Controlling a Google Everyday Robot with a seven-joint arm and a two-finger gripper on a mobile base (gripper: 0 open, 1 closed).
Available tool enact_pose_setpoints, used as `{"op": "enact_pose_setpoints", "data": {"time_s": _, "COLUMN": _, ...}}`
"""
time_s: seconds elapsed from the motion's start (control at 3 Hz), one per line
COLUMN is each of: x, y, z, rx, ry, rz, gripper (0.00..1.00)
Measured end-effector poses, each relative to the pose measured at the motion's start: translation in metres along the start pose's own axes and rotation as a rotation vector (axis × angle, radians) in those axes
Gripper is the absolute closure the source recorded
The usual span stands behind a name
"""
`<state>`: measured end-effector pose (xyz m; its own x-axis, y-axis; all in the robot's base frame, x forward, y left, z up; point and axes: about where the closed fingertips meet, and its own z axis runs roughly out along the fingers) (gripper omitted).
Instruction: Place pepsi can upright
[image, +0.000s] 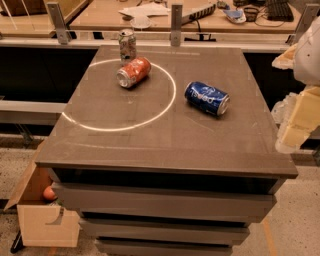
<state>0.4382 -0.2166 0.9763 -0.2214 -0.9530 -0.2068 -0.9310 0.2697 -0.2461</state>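
Bench (165, 150) front edge closest, drawers (165, 202) stacked under it. Pepsi can (207, 98) on its side on top, right of centre, just outside white circle (173, 90), silver end facing front-right. Orange can (133, 72) also on its side, inside circle toward the back. Patterned silver can (127, 45) upright just behind it, at circle's back rim. Gripper (294, 125) off bench's right edge, well apart from pepsi can; fully open. Cardboard box (45, 220) low at front-left, beside bench.
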Motion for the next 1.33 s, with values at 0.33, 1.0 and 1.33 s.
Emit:
{"op": "enact_pose_setpoints", "data": {"time_s": 0.33, "x": 0.000, "y": -0.001, "z": 0.000, "rx": 0.002, "ry": 0.000, "rz": 0.007, "gripper": 0.00}}
{"op": "enact_pose_setpoints", "data": {"time_s": 1.0, "x": -0.001, "y": -0.050, "z": 0.023, "rx": 0.055, "ry": 0.031, "rz": 0.211, "gripper": 0.00}}
{"op": "enact_pose_setpoints", "data": {"time_s": 1.33, "x": -0.004, "y": -0.086, "z": 0.053, "rx": 0.070, "ry": 0.070, "rz": 0.305, "gripper": 0.00}}
